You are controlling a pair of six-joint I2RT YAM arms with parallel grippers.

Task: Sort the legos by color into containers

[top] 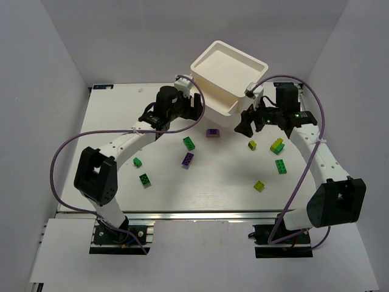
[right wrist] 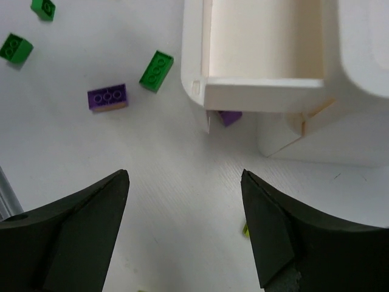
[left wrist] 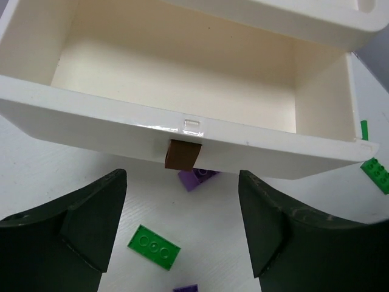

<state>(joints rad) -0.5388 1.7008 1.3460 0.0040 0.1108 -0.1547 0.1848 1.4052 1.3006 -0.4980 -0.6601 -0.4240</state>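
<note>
Lying on the tabletop (top: 213, 198) were ten legos: five green bricks (top: 144, 179), three yellow-green bricks (top: 259, 186) and two purple bricks (top: 188, 159). A white cabinet (top: 228, 73), its drawer pulled out, stood at the far edge. The left tool (left wrist: 182, 182) and the right tool (right wrist: 184, 179) each gaped wide, gripping nothing, just short of the cabinet.
</note>
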